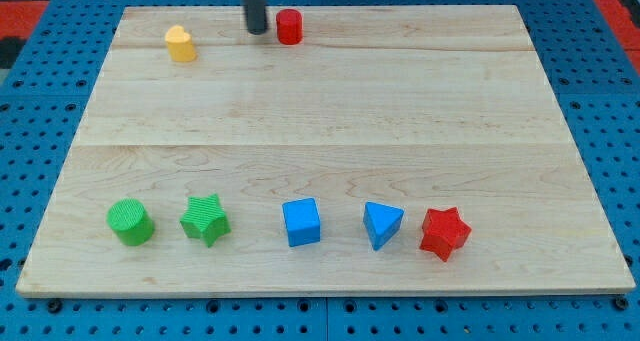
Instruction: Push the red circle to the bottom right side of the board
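The red circle (289,27) is standing near the view's top edge of the counter (320,131), a little left of the middle, and well apart from the bottom right side where the task is wanting it. The tip (257,30) is resting just beside it, on the view's left, with only a thin gap showing between them; whether they are touching cannot be told. This placing is making sense: from the left the rod can send the block toward the view's right, though a push toward the bottom will also be needed, so the tip will probably have to come around to the top side of the block. The arm is carrying no pincer, so there is nothing to be open or closed; the rod is only pushing.

The red circle is looking like a short cylinder of smooth, matte plastic. The rod is dark and round. The counter is made of pale wooden planks with fine grain, lying on a blue perforated base.

A yellow block (181,44), rounded on top, is sitting further to the left near the top. Along the bottom a row is standing: a green circle (130,222), a green star (205,220), a blue cube (301,222), a blue triangle (382,224) and a red star (444,233). The red star is occupying part of the bottom right area, so the path is likely needing care there.
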`<state>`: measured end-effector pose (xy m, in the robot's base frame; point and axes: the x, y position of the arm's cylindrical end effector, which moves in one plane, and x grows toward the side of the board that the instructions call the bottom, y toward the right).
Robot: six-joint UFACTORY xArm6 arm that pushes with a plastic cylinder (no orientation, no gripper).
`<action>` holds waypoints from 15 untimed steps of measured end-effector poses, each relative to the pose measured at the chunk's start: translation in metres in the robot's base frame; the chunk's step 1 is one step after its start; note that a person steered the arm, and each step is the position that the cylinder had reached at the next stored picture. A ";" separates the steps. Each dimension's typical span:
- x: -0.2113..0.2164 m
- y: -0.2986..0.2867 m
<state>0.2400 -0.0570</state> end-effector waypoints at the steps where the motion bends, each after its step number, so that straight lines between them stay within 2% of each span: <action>1: -0.013 0.042; 2: -0.046 0.038; 3: -0.021 0.106; 4: 0.018 0.139; 5: 0.052 0.141; 6: 0.036 0.119; 7: 0.056 0.115; 8: 0.102 0.125; 10: 0.175 0.192; 11: 0.192 0.208; 12: 0.153 0.156; 14: 0.238 0.203; 15: 0.254 0.238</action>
<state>0.4941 0.1805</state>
